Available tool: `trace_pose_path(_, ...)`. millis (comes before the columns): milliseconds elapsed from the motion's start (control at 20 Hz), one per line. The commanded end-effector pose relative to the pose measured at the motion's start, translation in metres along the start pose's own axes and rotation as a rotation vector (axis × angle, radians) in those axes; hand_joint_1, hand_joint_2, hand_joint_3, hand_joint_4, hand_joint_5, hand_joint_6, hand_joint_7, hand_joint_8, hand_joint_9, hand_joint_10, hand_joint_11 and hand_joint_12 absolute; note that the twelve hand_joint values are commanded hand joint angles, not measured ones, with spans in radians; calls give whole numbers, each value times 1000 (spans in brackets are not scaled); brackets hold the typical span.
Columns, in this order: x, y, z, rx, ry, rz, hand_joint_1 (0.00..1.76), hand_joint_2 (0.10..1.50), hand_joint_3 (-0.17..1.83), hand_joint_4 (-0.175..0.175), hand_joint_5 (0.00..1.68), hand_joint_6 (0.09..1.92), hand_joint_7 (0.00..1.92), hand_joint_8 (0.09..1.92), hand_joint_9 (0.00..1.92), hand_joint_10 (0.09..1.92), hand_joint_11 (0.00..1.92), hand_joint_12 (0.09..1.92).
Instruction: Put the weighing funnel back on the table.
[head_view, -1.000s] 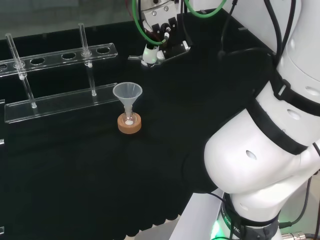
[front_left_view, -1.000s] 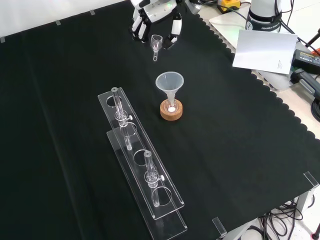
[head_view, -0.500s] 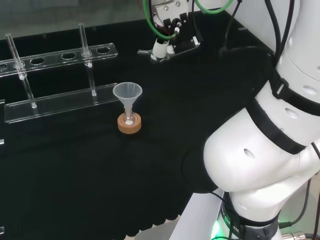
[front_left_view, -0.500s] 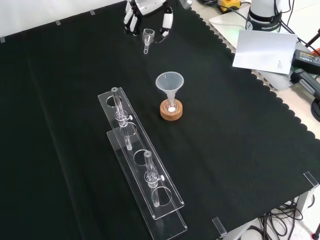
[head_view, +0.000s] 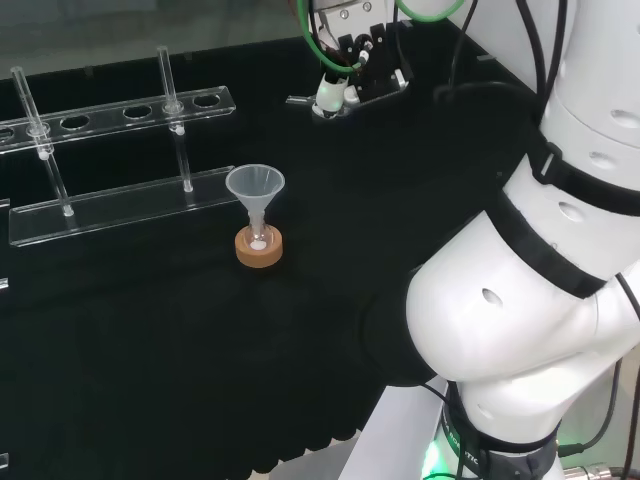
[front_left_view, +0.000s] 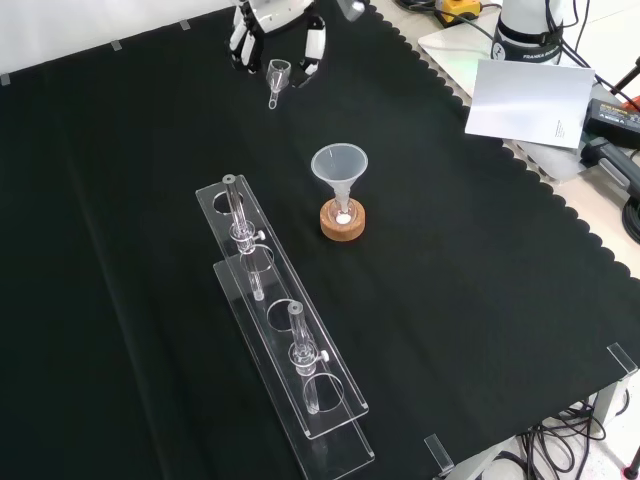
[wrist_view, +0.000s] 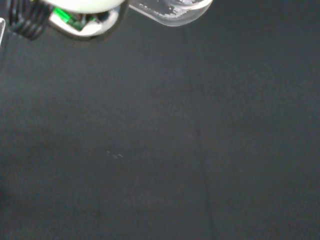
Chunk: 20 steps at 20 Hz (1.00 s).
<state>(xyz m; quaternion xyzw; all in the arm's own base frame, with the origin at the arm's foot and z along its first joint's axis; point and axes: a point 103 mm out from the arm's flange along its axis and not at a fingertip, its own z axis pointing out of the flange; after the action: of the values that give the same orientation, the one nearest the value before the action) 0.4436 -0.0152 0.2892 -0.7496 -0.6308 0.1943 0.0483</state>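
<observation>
Hand (front_left_view: 268, 10) cut off at front view's top edge, pinching weighing funnel (front_left_view: 277, 72) — clear, its stem faint.

White arm (head_view: 520, 300) extends forward from its base; hand (front_left_view: 272, 10), at the front view's top edge, points fingers (front_left_view: 313, 45) downward, pinching the weighing funnel (front_left_view: 277, 72) between them.

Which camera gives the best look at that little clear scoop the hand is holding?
The front view: the weighing funnel shows whole, cup and stem, just under the hand. The head view has it mostly hidden by the hand, with a thin stem poking out. The wrist view catches a blurred clear edge.
</observation>
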Motion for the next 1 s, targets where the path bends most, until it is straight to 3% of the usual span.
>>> trace_pose_path(50,0,40,8,13,-39,-15,1082,708,682,175,1124,945,626,643,1031,230,896,983)
trace_pose_path(1000,26,116,57,69,-57,-132,1083,707,682,175,1125,943,624,645,1031,228,895,985)
